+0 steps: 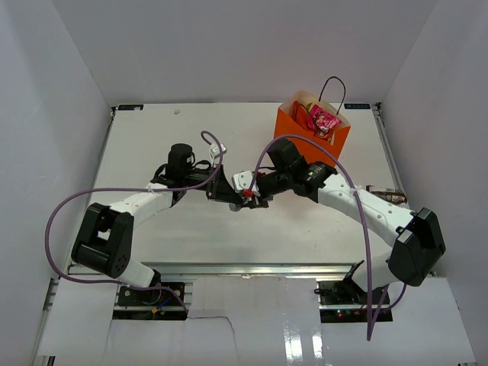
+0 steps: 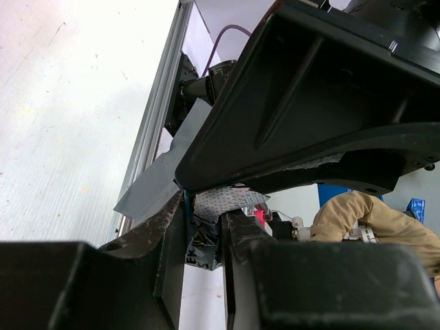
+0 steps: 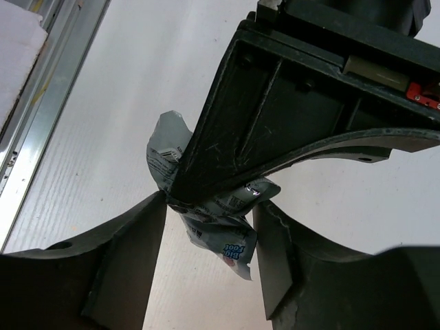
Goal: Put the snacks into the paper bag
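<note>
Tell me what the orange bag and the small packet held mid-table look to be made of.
Orange bag: paper with a matte finish. Its walls are flat and stiff with sharp folds, and it stands upright by itself.
Packet: probably thin plastic or foil film. It is silvery-white, faintly glossy, printed in blue, and crumpled into many fine creases.

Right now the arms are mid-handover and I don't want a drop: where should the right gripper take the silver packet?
Take the silver packet by its free end with the blue print: it sticks out past the left gripper's pinch, between the open fingers of the right gripper. Come from opposite the left gripper, closing across the crumpled flat faces, I'd judge.
</note>
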